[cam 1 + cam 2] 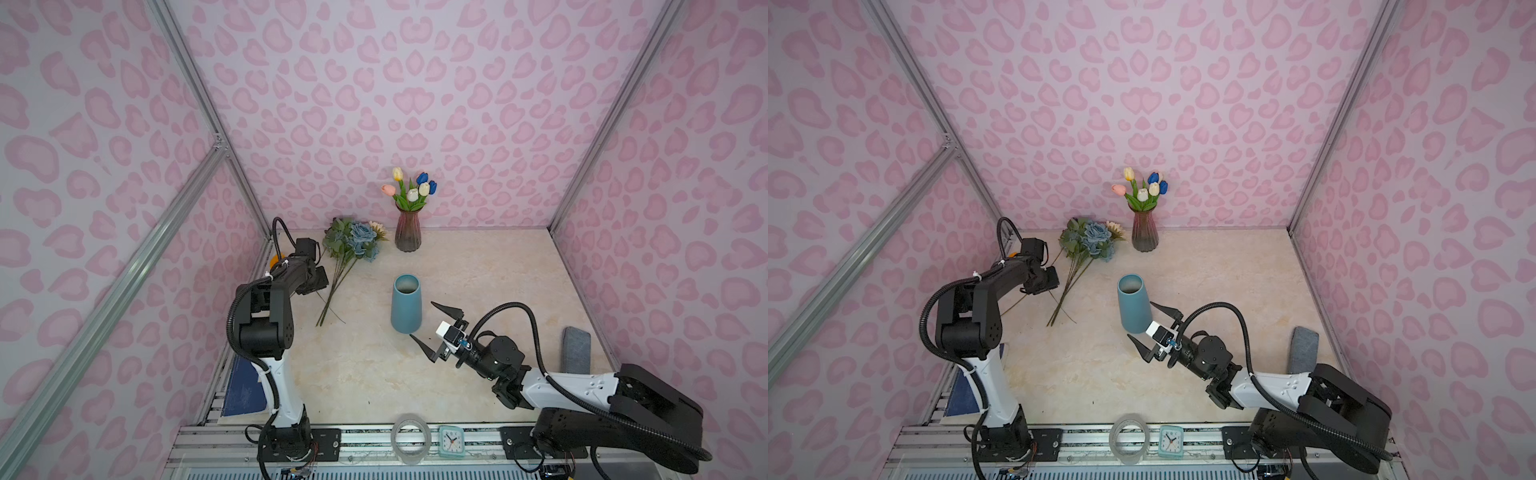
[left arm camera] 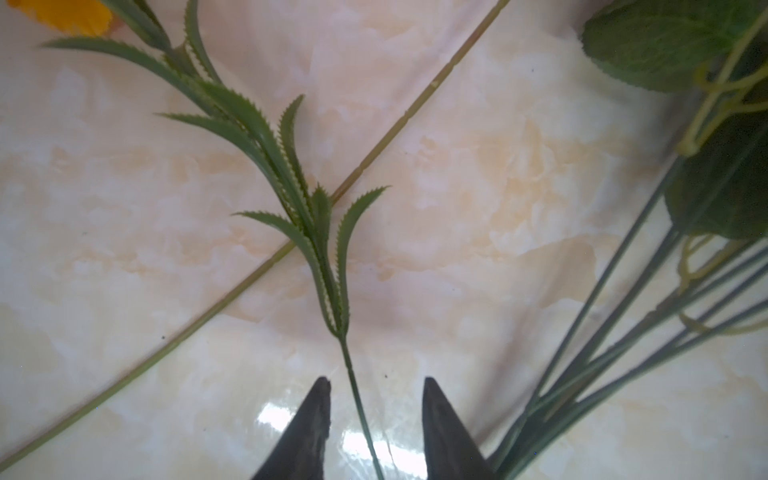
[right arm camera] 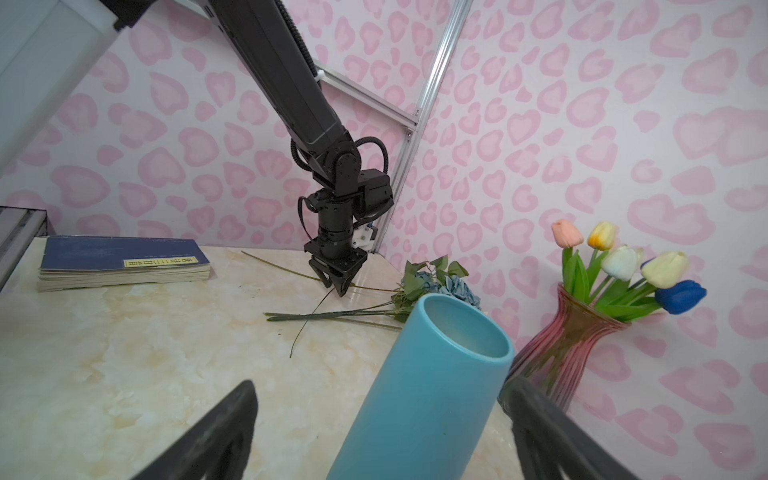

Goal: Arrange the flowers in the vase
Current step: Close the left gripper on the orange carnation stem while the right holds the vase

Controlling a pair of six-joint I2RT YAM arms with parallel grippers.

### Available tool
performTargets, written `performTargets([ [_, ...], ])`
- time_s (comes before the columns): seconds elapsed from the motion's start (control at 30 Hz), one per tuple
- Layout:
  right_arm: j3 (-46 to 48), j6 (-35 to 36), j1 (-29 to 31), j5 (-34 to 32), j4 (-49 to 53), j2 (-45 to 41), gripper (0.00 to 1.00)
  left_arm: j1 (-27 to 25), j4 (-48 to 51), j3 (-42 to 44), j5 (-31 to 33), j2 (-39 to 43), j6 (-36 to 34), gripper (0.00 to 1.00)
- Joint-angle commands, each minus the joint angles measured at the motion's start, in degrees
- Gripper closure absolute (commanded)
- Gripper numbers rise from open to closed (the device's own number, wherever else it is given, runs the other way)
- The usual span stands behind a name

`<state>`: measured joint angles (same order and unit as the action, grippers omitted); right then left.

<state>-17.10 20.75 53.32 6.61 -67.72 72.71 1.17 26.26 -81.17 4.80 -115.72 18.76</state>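
Observation:
An empty blue vase (image 1: 406, 303) stands mid-table. My right gripper (image 1: 422, 320) is open wide near it; in the right wrist view both fingers stand off the vase (image 3: 428, 395). My left gripper (image 2: 376, 380) is low over the table at the back left. Its jaws are partly apart, and the thin green stem (image 2: 357, 395) of an orange bloom (image 2: 70, 14) runs between them, touching neither finger. Next to it lies a dusty-blue rose bunch (image 1: 357, 241), flat on the table. Several tulips (image 1: 409, 187) stand in a pink glass vase (image 1: 408, 235) at the back wall.
A blue book (image 3: 120, 262) lies at the table's left edge behind the left arm. A grey block (image 1: 577, 349) lies at the right edge. A tape roll (image 1: 410, 442) and a small clock (image 1: 452, 441) sit on the front rail. Pink patterned walls close in three sides.

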Motion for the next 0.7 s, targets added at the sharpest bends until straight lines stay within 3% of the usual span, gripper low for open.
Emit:
performTargets([
  [0.0, 0.8, 2.2, 0.7, -4.3, -7.0, 0.5, 0.06, 0.1, 2.7, -1.6, -0.6, -1.2, 0.2, 0.63],
  [0.27, 2.6, 4.6, 0.7, -8.8, -9.3, -0.7, 0.06, 0.1, 4.6, -3.4, -1.1, -2.9, 0.1, 0.77],
  [0.37, 2.7, 4.7, 0.7, -8.9, -9.3, -0.7, 0.06, 0.1, 5.2, -3.9, -1.6, -3.5, 0.0, 0.88],
  [0.67, 2.4, 4.6, 0.7, -9.6, -9.3, 0.6, 0.06, 0.1, 5.6, -3.1, -0.3, -2.8, -0.1, 0.96],
])
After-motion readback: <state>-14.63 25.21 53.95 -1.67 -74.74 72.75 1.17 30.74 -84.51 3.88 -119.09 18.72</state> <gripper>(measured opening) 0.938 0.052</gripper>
